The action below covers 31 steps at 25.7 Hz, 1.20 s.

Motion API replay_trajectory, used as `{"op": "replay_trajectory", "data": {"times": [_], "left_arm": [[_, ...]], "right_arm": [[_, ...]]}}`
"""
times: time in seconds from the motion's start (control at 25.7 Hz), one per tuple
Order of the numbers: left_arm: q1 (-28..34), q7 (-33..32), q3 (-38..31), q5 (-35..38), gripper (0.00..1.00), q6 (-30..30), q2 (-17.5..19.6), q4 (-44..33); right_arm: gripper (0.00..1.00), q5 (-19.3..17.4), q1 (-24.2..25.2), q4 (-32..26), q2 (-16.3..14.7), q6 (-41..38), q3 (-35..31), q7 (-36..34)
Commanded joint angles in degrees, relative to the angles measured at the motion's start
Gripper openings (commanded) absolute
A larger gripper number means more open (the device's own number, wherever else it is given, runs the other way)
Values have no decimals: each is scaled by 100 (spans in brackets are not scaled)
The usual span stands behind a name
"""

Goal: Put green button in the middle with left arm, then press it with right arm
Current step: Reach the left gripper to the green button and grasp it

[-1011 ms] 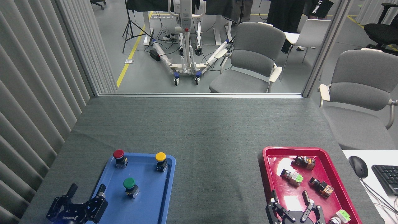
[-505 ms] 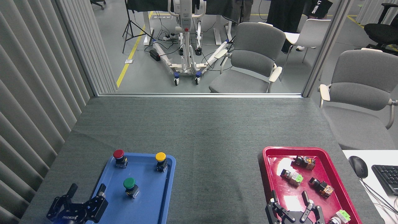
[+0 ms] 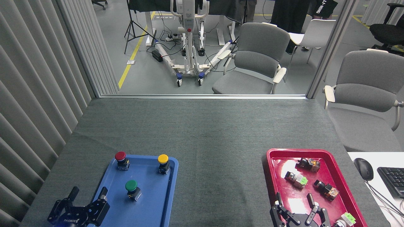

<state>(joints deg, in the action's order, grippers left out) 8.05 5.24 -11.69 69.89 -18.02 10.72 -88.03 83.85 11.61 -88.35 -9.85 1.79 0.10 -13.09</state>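
The green button stands upright in the blue tray, near its centre. My left gripper hovers at the tray's near left corner, open, with empty fingers a short way left of the button. My right gripper is open low over the red tray at the bottom right. The middle is bare dark grey cloth between the two trays.
A red button and a yellow button stand at the blue tray's far end. Several small switch parts lie in the red tray. A mouse and keyboard sit off the table's right edge. Chairs stand beyond.
My left gripper has sunk very slightly toward the bottom edge. Nothing else has moved.
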Motion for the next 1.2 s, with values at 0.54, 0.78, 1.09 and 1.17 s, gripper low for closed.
{"op": "replay_trajectory", "data": {"times": [0.54, 0.78, 1.09, 1.17], "left_arm": [[-665, 12, 879, 1361, 97, -360, 27, 1139], [-1034, 21, 1028, 1405, 97, -343, 18, 1666], [-1201, 56, 1055, 1405, 92, -360, -9, 1868], [-1253, 56, 1107, 1396, 89, -360, -9, 1947]], "right_arm": [[100, -9, 8, 2, 27, -153, -46, -10], [100, -26, 35, -6, 98, -372, -63, 8], [100, -9, 26, -41, 212, -320, -54, -1], [100, 9, 17, -77, 238, -311, -54, -1]]}}
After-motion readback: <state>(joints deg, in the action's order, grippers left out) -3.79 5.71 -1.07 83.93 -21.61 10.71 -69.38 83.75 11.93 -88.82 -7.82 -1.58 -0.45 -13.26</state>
